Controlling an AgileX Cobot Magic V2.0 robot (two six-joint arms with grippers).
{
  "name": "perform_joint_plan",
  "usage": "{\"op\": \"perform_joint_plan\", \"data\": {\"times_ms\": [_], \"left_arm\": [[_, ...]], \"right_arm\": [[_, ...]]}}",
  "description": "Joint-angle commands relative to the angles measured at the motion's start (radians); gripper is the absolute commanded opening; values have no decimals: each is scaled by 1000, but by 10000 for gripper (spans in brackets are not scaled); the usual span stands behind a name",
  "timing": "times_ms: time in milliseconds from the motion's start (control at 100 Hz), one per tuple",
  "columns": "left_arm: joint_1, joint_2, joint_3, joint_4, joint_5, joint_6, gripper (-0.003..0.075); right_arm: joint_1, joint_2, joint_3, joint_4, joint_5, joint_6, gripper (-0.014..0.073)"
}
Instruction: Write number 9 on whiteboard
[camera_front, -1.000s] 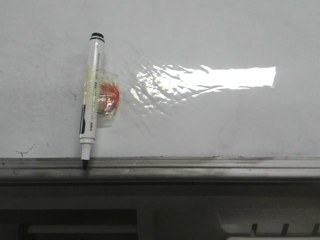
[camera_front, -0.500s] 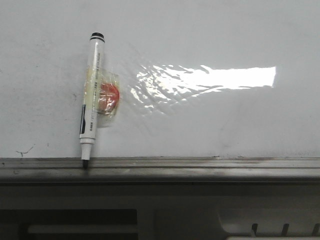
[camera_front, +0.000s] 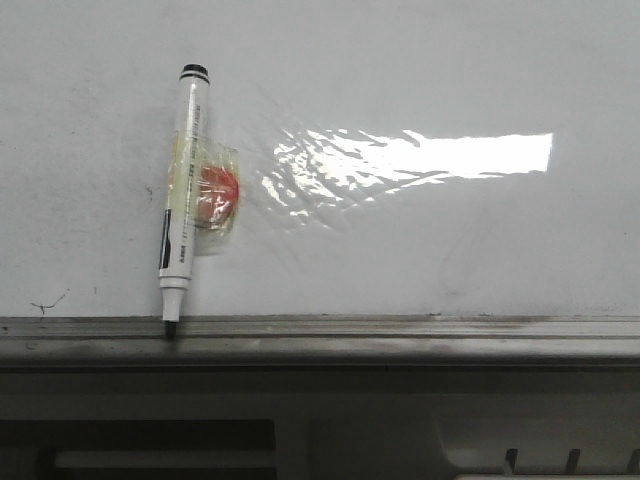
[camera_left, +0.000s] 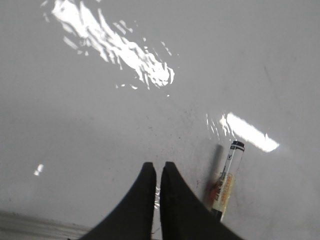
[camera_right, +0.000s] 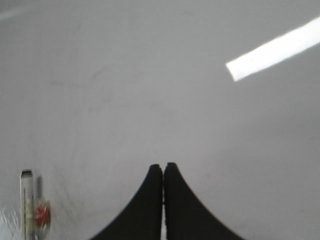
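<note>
Glossy and faintly smudged, the whiteboard fills the front view, with a wrinkled glare patch at its middle and a grey ledge along its near edge. No number 9 shows on it. A white marker pen lies on the board's left part, long axis nearly upright, tip at the ledge, a red taped blob beside it. Left fingers are pressed together, holding nothing; right fingers likewise.
</note>
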Motion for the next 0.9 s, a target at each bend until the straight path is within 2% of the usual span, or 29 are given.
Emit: {"op": "perform_joint_plan", "data": {"times_ms": [0,80,120,140,160,200,270,350,410,560,740,890], "left_arm": [[1,148,-154,164,30,15,-15],[1,280,-278,212,117,74,50],[1,349,-334,199,175,159,145],[1,370,-351,192,191,178,161],[1,402,-376,187,213,202,226],[-1,459,-417,175,246,221,318],[-29,532,-458,137,264,222,414],[-73,593,-460,56,262,226,421],[-121,639,-450,32,264,227,421],[-271,729,-426,21,221,227,421],[-466,834,-426,-34,54,227,421],[-542,938,-426,-105,-88,225,396]], "right_arm": [[-5,79,-113,-87,74,-35,-56],[-5,155,-199,-147,155,-35,-27],[-5,203,-239,-157,198,-35,2],[-5,216,-252,-159,214,-35,23],[-5,235,-271,-159,239,-35,40],[-5,272,-309,-164,292,-35,102],[-5,326,-359,-170,361,-35,234],[-5,370,-396,-172,395,-35,388],[-5,393,-411,-175,392,-35,440],[-5,414,-411,-179,359,-35,433],[-5,418,-409,-179,355,-35,433],[-5,418,-409,-179,355,-35,433]]}}
